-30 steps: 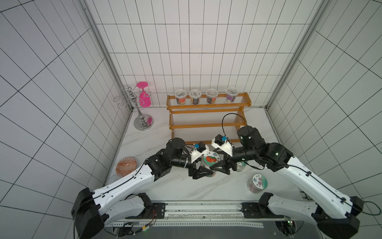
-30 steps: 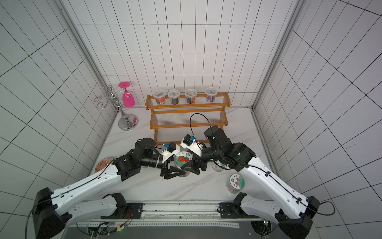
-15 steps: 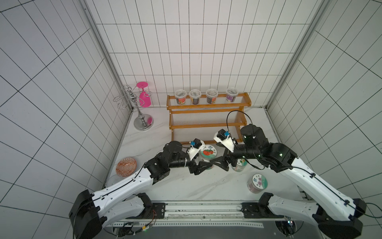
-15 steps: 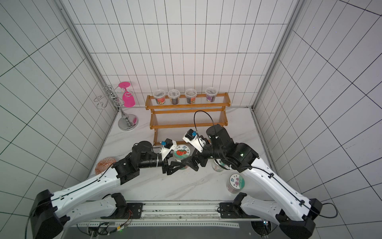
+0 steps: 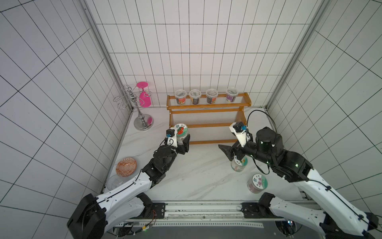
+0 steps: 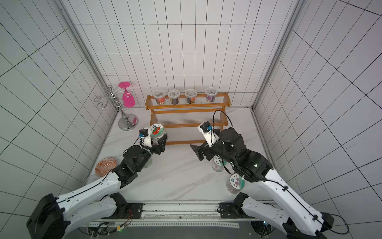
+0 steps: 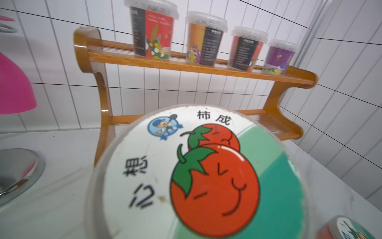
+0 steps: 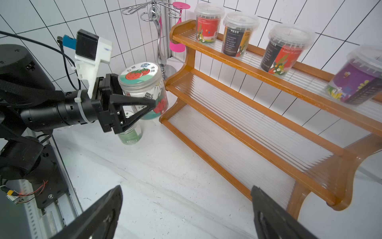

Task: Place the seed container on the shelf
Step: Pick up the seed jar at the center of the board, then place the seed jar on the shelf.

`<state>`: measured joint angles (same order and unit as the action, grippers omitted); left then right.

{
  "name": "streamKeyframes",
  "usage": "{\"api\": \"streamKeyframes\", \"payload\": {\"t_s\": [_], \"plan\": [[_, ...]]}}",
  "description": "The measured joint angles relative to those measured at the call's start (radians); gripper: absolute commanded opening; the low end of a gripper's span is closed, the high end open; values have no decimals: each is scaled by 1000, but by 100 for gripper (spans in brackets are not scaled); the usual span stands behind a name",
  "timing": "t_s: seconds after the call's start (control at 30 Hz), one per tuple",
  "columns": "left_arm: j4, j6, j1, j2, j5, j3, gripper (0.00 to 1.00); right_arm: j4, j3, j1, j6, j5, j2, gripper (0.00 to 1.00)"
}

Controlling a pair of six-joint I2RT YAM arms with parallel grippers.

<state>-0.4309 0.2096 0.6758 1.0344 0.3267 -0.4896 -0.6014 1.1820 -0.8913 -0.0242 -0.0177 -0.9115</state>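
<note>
Likely a lab test cell: tiled walls (image 5: 186, 51), metal mounting rail (image 5: 203, 208).

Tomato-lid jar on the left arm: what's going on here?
The left gripper is shut on the tomato-lid seed jar and holds it upright, off the table, by the left end of the wooden shelf. The jar is not on a tier yet. The right gripper hangs open and empty in front of the shelf. Four cups stand on the top tier. More jars wait on the table, among them a flower-lid jar.
</note>
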Motion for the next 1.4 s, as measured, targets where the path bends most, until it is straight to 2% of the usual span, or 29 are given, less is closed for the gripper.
{"api": "streamKeyframes", "payload": {"t_s": [0.27,0.77,1.1,1.4], "plan": [[-95,-8,-66,224,115,-58,42,6,-31,2,14,16,-3,99],[-148,-38,-122,479,98,-261,42,47,-96,15,40,6,3,99],[-163,-71,-137,597,92,-351,42,61,-103,22,44,3,3,99],[-150,-72,-170,651,95,-409,42,65,-120,30,44,3,16,99]]}}
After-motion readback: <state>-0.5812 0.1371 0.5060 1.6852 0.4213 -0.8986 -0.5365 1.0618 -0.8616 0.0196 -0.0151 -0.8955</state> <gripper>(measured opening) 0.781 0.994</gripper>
